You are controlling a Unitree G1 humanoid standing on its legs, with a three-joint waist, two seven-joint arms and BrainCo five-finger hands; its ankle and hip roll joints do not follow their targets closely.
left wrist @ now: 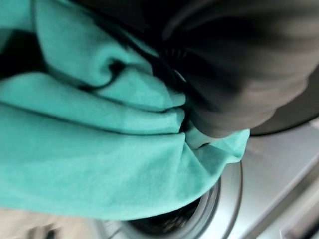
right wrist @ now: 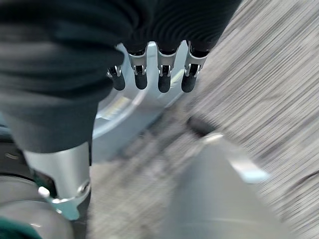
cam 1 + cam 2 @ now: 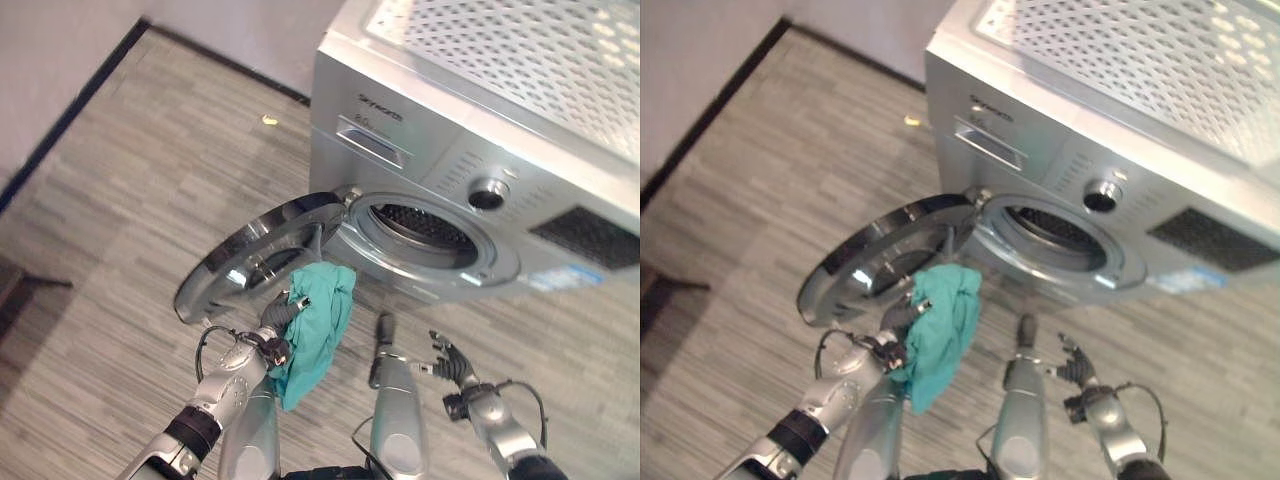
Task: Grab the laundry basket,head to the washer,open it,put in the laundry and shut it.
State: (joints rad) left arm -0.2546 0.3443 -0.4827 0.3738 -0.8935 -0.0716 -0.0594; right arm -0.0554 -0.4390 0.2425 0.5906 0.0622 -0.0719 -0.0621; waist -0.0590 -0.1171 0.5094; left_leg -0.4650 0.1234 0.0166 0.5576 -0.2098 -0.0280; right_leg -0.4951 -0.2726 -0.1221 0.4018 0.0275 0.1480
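The washer [image 3: 470, 150] door [image 3: 255, 255] already hangs open, and the left hand [image 3: 280, 318], fingers curled around a teal garment [image 3: 320, 325], holds it just below the drum opening [image 3: 425, 228], not yet loaded; the right hand [image 3: 452, 362] hangs empty nearby, fingers relaxed.

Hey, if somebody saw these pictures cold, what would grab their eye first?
Probably the teal cloth bunched in the left hand, held up just in front of the washer's open round door. After that, the dark drum opening behind it, and the right hand hanging empty, lower and off to the right.
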